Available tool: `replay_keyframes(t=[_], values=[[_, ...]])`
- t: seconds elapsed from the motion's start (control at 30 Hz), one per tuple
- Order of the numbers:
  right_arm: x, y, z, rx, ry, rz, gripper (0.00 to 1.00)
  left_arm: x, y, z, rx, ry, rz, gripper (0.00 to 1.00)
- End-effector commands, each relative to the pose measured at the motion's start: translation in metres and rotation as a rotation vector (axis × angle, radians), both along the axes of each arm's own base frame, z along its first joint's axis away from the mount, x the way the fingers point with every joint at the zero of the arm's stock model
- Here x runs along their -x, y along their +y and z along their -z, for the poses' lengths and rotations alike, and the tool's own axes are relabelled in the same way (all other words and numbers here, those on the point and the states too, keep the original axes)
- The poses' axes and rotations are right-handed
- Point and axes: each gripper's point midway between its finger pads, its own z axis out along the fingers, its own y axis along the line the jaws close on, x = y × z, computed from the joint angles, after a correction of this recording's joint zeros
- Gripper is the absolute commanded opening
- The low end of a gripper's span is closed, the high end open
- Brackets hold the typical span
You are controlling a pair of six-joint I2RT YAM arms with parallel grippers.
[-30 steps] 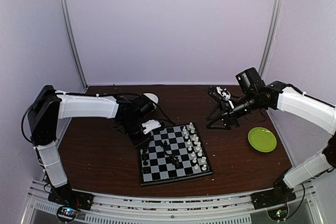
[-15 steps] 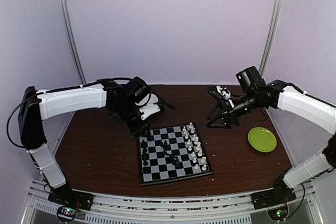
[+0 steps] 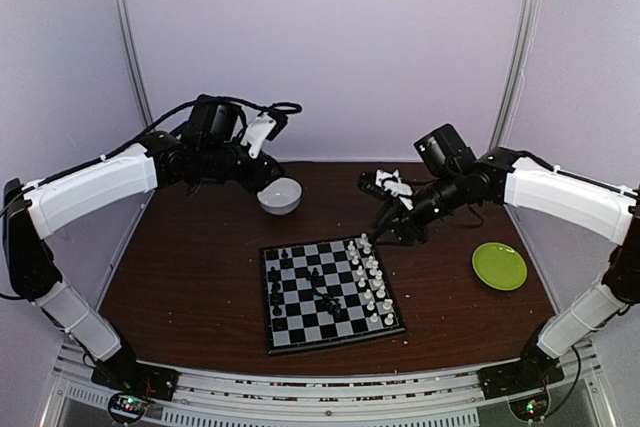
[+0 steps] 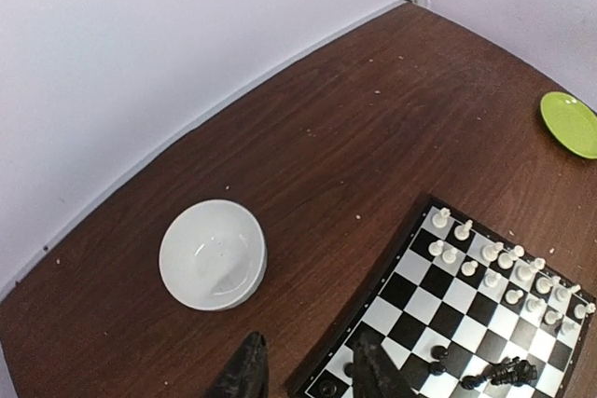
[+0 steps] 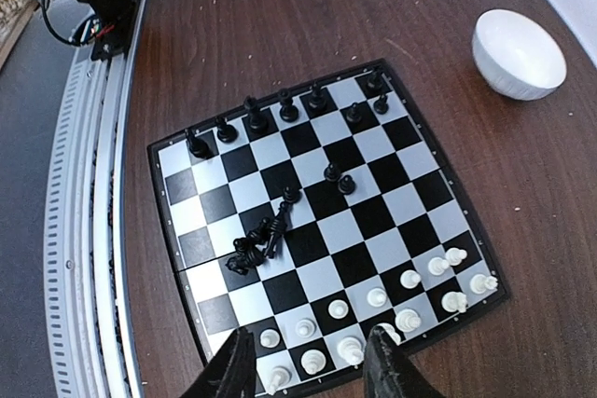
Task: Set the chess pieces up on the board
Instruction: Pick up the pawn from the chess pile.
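Both parted and empty, the left gripper [image 4: 308, 375] has left the board [image 5: 373, 216] while the right gripper [image 5: 308, 370] approaches its toppled black pieces [image 5: 259, 240].

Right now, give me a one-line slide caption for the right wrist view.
Right end effector open above the white pieces at the board edge; fallen black pieces heaped mid-board, white bowl beyond.

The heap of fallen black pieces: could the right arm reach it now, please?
Probably yes: the right hand hovers open over the board's white side, nothing between it and the heap.
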Motion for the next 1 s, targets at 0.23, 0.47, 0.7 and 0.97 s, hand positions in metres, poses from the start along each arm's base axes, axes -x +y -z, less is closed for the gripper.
replay_keyframes(t=[0.23,0.47,0.7,0.97], values=[[0.002,0.041,0.067,0.261,-0.055,-0.029,0.4,0.001,0.084,-0.079,0.281,-0.315,-0.281,0.95],[-0.034,0.083,0.082,0.291,-0.018,0.006,0.41,0.0,0.088,-0.07,0.249,-0.281,-0.277,0.87],[-0.038,0.108,0.107,0.359,0.058,-0.049,0.43,0.002,0.08,-0.072,0.209,-0.242,-0.224,0.74],[-0.035,0.113,0.13,0.401,0.104,-0.064,0.4,0.005,0.081,-0.075,0.208,-0.249,-0.221,0.74]])
